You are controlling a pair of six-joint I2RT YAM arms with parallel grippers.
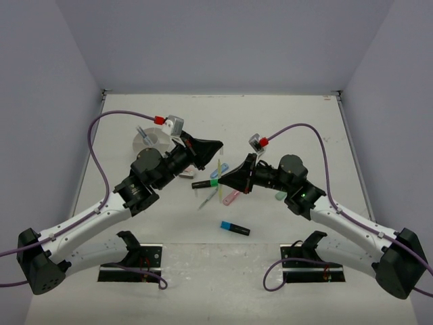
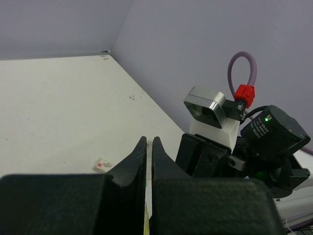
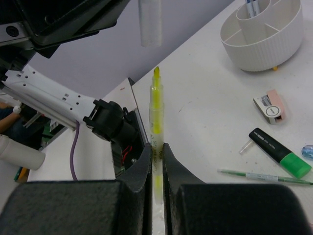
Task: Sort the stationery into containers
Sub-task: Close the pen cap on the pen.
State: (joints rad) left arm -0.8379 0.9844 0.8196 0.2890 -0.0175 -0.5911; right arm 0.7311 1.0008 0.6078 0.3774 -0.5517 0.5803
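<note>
My right gripper (image 1: 226,181) (image 3: 156,146) is shut on a thin yellow pen (image 3: 156,110) (image 1: 221,170) and holds it in the air with its bare tip pointing up. My left gripper (image 1: 218,145) (image 2: 149,139) is shut on the pen's clear cap (image 3: 150,24) (image 2: 148,145), just beyond the tip and apart from it. The white round cup (image 1: 150,141) (image 3: 261,36) has inner compartments and holds a grey pen. On the table lie a black highlighter with a green end (image 1: 206,183) (image 3: 279,152), a blue-ended highlighter (image 1: 235,228), a pink marker (image 1: 230,198) and a mint marker (image 1: 281,196).
A thin green pen (image 3: 264,177) (image 1: 206,198) lies near the green highlighter. A small pinkish stapler (image 3: 270,106) (image 2: 103,165) lies between the cup and the pile. Grey walls close the table at the back and sides.
</note>
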